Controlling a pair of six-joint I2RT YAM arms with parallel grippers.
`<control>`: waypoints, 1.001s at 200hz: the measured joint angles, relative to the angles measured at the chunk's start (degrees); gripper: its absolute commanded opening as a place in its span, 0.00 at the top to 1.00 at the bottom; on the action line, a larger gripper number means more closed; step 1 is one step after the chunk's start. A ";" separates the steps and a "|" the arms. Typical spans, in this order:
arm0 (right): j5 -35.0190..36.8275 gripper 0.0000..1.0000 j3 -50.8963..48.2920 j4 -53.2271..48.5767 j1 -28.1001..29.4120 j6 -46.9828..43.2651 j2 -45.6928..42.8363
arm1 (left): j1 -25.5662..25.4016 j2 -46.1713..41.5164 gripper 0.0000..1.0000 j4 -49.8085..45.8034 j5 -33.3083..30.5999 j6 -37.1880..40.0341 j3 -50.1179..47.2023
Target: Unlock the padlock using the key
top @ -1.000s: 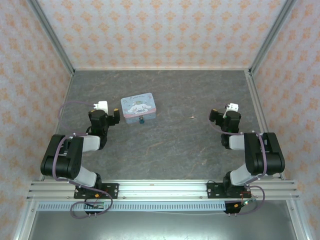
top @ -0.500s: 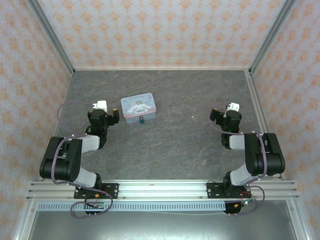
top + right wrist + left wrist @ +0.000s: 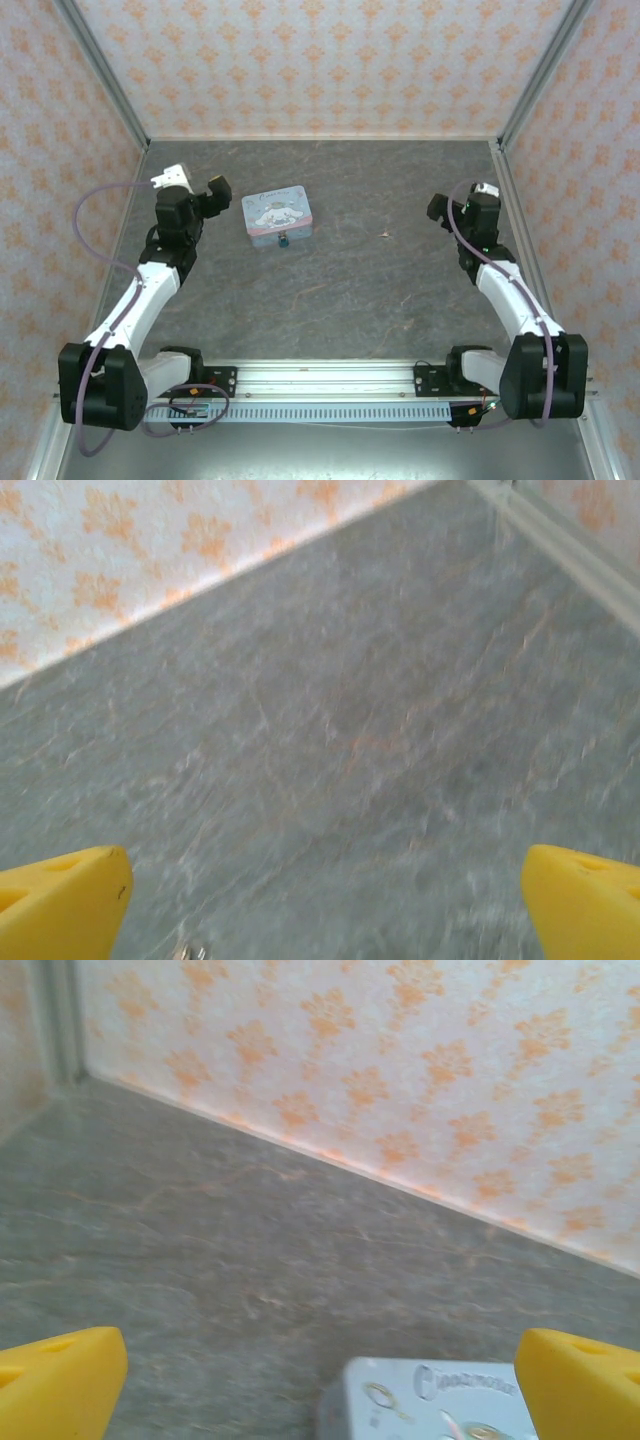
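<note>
The tiny dark teal padlock (image 3: 284, 240) hangs at the front edge of a pale blue tin (image 3: 276, 215). On the slate floor to the right of the tin lies the key (image 3: 385, 236), a thin pale speck; in the right wrist view the key (image 3: 190, 950) glints at the bottom edge. My left gripper (image 3: 212, 192) hovers to the left of the tin, open, with the yellow fingertips (image 3: 60, 1385) wide apart and nothing between them. My right gripper (image 3: 440, 208) hovers right of the key, also open, and its fingertips (image 3: 65, 900) are spread and empty.
The tin (image 3: 430, 1400) carries a white cartoon character on its lid. Patterned walls and metal corner posts (image 3: 525, 95) close in the grey floor (image 3: 350, 290) on three sides. Both arm bases sit on the rail (image 3: 320, 380) at the near edge.
Both arms have unfolded and reached forward. The left gripper has moved up and back to the left of the tin. The right gripper has moved further back. Both stay open.
</note>
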 measured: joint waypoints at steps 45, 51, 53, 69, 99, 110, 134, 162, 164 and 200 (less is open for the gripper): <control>-4.59 0.05 2.54 -16.85 2.91 5.29 -0.31 | -9.46 4.35 0.00 -4.17 7.15 -6.73 0.96; -4.81 0.06 2.58 -18.45 3.56 5.53 -0.28 | -10.75 5.03 0.00 -4.39 7.72 -7.13 1.11; -4.87 0.07 2.64 -18.95 3.82 5.53 -0.28 | -11.30 5.33 0.00 -4.46 8.04 -7.28 1.20; -5.44 0.11 3.10 -22.01 5.27 6.29 0.22 | -14.23 7.19 0.00 -4.37 9.66 -8.87 1.75; -6.69 0.20 4.68 -24.92 6.64 7.23 4.50 | -17.92 10.08 0.00 -3.26 11.30 -11.50 2.62; -7.02 0.23 5.42 -25.62 7.15 7.58 6.80 | -18.91 11.08 0.00 -2.73 11.65 -12.02 3.13; -7.43 0.31 9.01 -27.45 9.18 6.75 12.83 | -20.37 12.96 0.00 -2.03 11.89 -12.63 4.22; -7.50 0.39 16.22 -28.20 11.89 4.33 20.37 | -20.83 14.51 0.00 -1.27 12.11 -13.11 4.70; -7.52 0.39 16.63 -28.26 11.98 4.26 20.72 | -20.83 14.58 0.00 -1.27 12.11 -13.09 4.70; -9.68 0.46 26.05 -29.27 12.48 -1.66 31.43 | -21.16 14.93 0.00 -1.25 12.09 -13.75 4.72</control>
